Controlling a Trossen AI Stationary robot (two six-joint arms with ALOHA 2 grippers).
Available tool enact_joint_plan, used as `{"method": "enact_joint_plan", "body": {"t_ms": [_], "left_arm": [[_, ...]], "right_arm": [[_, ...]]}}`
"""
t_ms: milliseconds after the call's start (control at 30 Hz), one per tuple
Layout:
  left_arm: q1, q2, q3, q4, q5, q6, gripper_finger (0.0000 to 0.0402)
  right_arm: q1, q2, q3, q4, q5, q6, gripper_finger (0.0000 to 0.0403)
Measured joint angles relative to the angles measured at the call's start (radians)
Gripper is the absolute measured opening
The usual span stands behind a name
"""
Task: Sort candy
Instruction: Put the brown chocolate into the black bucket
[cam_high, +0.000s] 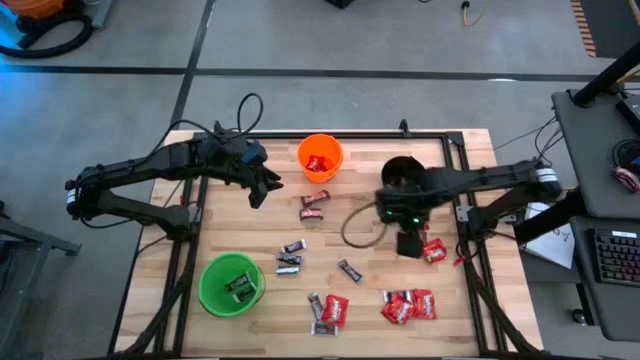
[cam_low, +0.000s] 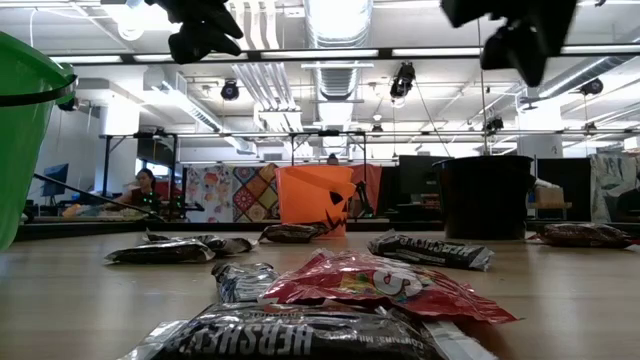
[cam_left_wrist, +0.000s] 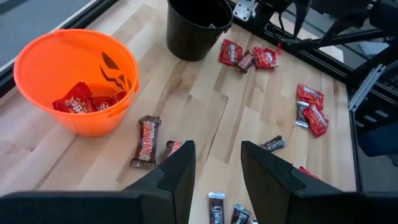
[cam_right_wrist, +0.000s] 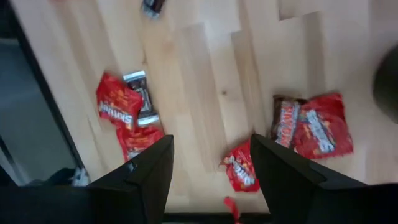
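Closest to the low camera: a dark Hershey's bar (cam_low: 300, 335), with a red packet (cam_low: 385, 283) just behind it on the wooden table (cam_high: 460, 320).

Landmark: orange cup (cam_high: 320, 157), at the table's far edge. Red packets lie inside it (cam_left_wrist: 79, 99).

Candy positions relative to the orange cup:
- Two reddish-brown bars (cam_high: 314, 205) lie just in front of it, toward the near edge.
- Farther toward the near edge, a small group of dark mini bars (cam_high: 290, 258) and one lone dark bar (cam_high: 350, 270).
- Near the front edge, a red packet with dark bars (cam_high: 330, 312), and off to its right a cluster of red packets (cam_high: 408, 305).
- Two red packets with a reddish-brown bar between them lie right of the cup, in front of the black cup (cam_high: 401, 172).
- Green cup (cam_high: 232, 284) sits at the near left, well apart from the orange cup; dark bars are inside it.

Left gripper (cam_high: 262, 186): just left of the orange cup, above the table, fingers (cam_left_wrist: 180, 171) spread apart, holding nothing.

Right gripper (cam_high: 410, 243): right of the orange cup, in front of the black cup, above the red packets there. Fingers (cam_right_wrist: 152, 168) spread, nothing between them.
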Motion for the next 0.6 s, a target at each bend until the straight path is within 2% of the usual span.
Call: {"method": "enact_joint_plan", "body": {"t_ms": [133,267,400,600], "left_arm": [[0.000,0.000,0.000,0.000,0.000,0.000,0.0113],[0.000,0.000,0.000,0.000,0.000,0.000,0.0113],[0.000,0.000,0.000,-0.001,0.000,0.000,0.0113],[0.000,0.000,0.000,-0.001,0.000,-0.002,0.0113]], "right_arm": [[0.021,-0.116,-0.190,0.154,0.011,-0.012,0.0206],[0.030,-0.182,-0.348,0.251,0.126,-0.004,0.0206],[0.029,-0.184,-0.455,0.283,0.234,0.010,0.0202],[0.030,-0.174,-0.563,0.334,0.248,0.076,0.0187]]}}
